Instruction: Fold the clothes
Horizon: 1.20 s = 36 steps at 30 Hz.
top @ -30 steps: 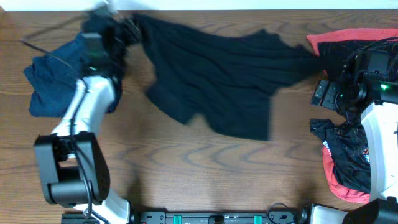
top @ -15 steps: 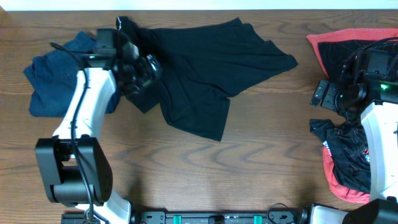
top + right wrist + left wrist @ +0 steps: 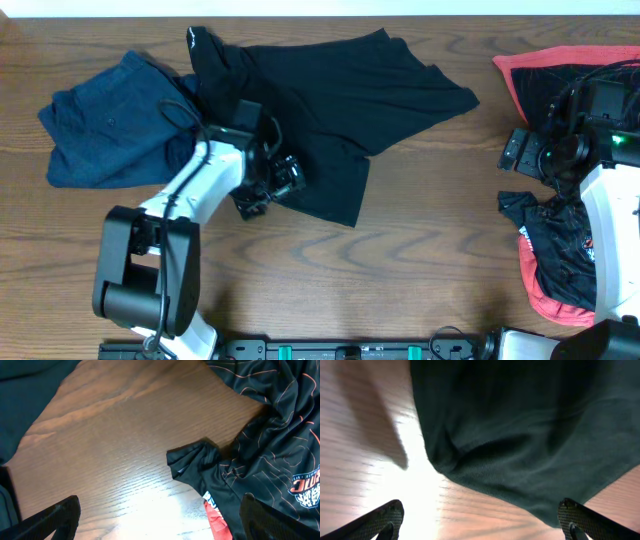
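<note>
Overhead: my left fingers [image 3: 288, 173] hang spread, empty, over the black garment [image 3: 340, 90].
Limp, light cloth; I'd pinch its near hem. Right fingers [image 3: 55, 517] spread, empty too.

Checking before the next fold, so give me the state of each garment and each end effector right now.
Large black garment: unfolded, rumpled, lying loose.
Navy garment: unfolded, crumpled in a heap.
Black garment with red trim: unfolded, bunched up.
Left end effector: open, empty, above the large black garment's edge.
Right end effector: open, empty.
</note>
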{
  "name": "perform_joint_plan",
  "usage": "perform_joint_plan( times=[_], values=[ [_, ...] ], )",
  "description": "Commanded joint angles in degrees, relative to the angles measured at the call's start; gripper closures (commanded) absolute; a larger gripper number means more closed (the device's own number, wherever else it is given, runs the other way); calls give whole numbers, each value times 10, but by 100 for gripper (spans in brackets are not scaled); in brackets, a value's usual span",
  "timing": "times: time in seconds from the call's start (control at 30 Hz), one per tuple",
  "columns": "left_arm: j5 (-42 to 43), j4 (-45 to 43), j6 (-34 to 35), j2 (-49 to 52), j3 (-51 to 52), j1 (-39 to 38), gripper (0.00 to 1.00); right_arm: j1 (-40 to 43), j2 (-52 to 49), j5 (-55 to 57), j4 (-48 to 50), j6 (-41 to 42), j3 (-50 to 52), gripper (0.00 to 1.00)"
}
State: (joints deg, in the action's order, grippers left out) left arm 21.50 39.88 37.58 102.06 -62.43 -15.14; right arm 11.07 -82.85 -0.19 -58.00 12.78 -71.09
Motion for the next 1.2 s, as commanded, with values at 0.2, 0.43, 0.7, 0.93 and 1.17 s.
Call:
perform_joint_plan(
  times=[0.2,0.43,0.7,0.93,1.17],
  values=[
    [-77,-66,106,5,23,-41,8,3,6,-10,-2,-8,-3,1],
    [-107,-68,127,5,24,-70,11,3,6,-9,-3,-9,-3,1],
    [-152,-68,157,7,24,-77,12,3,6,-9,-3,-9,-3,1],
    [-167,-77,172,7,33,-77,13,3,5,-9,-3,-9,-3,1],
    [-167,-92,172,7,47,-77,17,3,6,-9,-3,-9,-3,1]
  ],
)
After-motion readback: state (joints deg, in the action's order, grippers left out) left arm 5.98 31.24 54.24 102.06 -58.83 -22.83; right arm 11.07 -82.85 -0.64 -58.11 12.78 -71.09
